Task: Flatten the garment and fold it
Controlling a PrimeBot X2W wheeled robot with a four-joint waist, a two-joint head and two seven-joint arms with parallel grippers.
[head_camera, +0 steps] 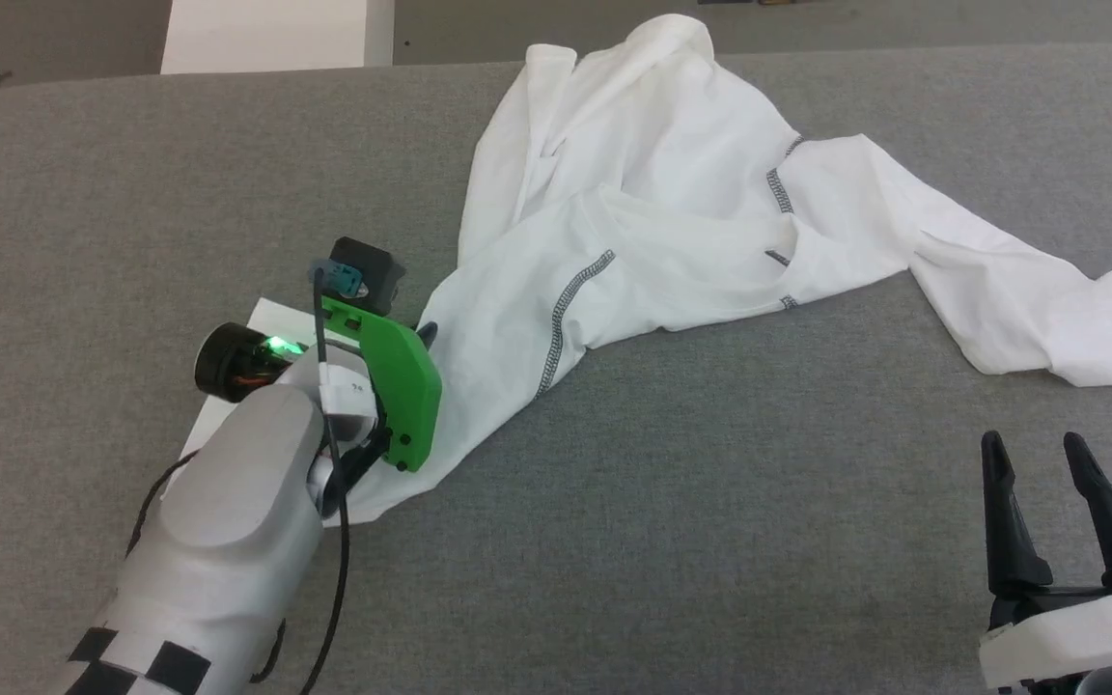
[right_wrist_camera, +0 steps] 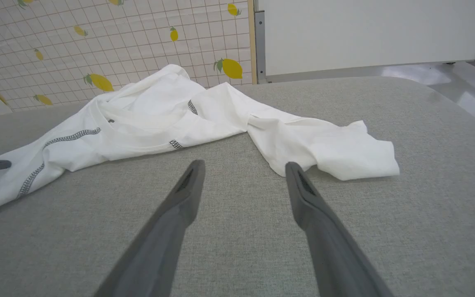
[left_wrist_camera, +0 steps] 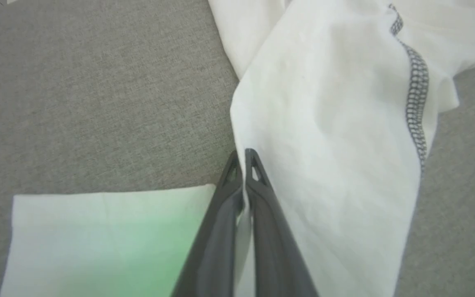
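Grey tabletop [head_camera: 672,541]: a white shirt [head_camera: 672,222] lies rumpled from centre toward 12 o'clock. One sleeve trails to 3 o'clock and another stretch runs to 8 o'clock. By judgement it is thin, soft and light. It will sag and slide, so it is best taken at a hem or cuff. Dark zigzag seams [head_camera: 570,290] mark the shoulders. Left tool [left_wrist_camera: 242,157], at 8 o'clock, is pinched tight on a shirt edge. Right tool [head_camera: 1032,446], at 5 o'clock, is spread wide and empty.

Garment [head_camera: 672,222] sprawls over the bench [head_camera: 672,541], far middle to right. One sleeve runs near-left to the left hand [left_wrist_camera: 243,154], with a sheet [left_wrist_camera: 97,231] just left, maybe partly underneath. Right hand [head_camera: 1032,444] sits near-right, well apart.
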